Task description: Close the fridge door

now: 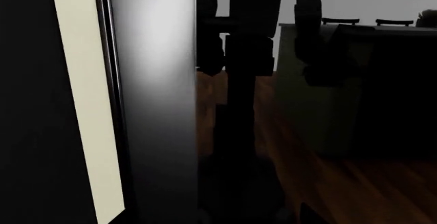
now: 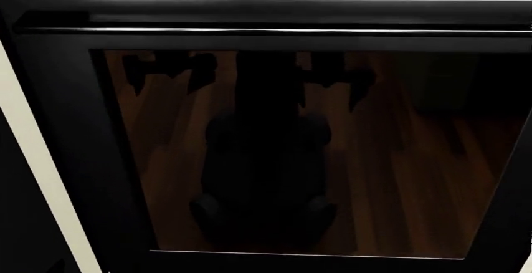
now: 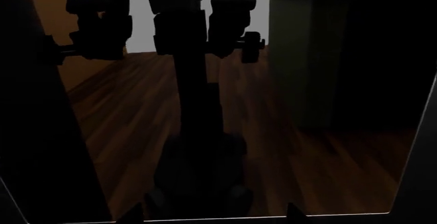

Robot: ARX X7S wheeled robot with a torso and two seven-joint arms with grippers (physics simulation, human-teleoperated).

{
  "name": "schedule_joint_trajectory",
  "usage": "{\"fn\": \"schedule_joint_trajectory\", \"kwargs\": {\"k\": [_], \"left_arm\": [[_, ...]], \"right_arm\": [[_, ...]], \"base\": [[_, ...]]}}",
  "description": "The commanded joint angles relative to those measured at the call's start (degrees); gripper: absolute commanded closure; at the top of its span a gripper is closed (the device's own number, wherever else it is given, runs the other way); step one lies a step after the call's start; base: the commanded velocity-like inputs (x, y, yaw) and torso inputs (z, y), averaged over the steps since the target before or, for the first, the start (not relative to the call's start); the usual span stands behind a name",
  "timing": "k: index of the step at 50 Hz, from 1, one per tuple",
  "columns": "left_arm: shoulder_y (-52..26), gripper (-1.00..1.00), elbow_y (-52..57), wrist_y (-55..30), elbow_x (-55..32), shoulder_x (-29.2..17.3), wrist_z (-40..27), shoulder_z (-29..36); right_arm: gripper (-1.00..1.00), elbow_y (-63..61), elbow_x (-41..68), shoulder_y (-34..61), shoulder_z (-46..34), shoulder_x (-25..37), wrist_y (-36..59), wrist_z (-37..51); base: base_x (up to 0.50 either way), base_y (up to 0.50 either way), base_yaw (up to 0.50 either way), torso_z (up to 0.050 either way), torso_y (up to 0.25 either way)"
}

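- Oven door (image 2: 50, 98): its black frame is showing a smooth, glossy finish, with a thin bright metal-looking trim line running across its top.
- Dark glass window (image 2: 415, 161): it is acting as a mirror, reflecting a wooden floor and the robot's dark body.
- Fridge door (image 1: 153, 106): its front is gleaming with a soft grey sheen, smooth and glossy.
- Cream strip (image 1: 85, 106): it is looking matt and plain, like plastic.
- Reflected floor (image 3: 123, 111): it is showing reddish-brown wood planks.

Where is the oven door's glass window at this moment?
In the head view the glass window fills the centre, reflecting the robot, below the oven door's horizontal handle; a cream strip runs along its left.
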Motion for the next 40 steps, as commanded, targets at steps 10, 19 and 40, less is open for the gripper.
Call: {"fn": "schedule_joint_trajectory", "kwargs": {"k": [10,19,40], "left_arm": [[-0.2,-1.0,0.1,0.0,-0.4,-0.5,-0.5,0.6],[-0.4,-1.0,-0.2,0.2,-0.5,-0.6,-0.7,0.9],[0.7,-1.0,2.5,0.3,-1.6,-1.6,-1.9,0.4]], "right_arm": [[-1.0,-0.3,-0.8,-0.2,-1.0,0.6,-1.7,0.6],[-1.0,0.1,0.4,-0.1,-0.7,0.6,-1.8,0.6],[-1.0,0.0,0.9,0.0,-1.2,0.8,-2.1,1.2]], "base": [[0.08,0.08,0.0,0.0,0.001],[0.01,0.24,0.0,0.0,0.0],[0.0,0.07,0.0,0.0,0.0]]}}
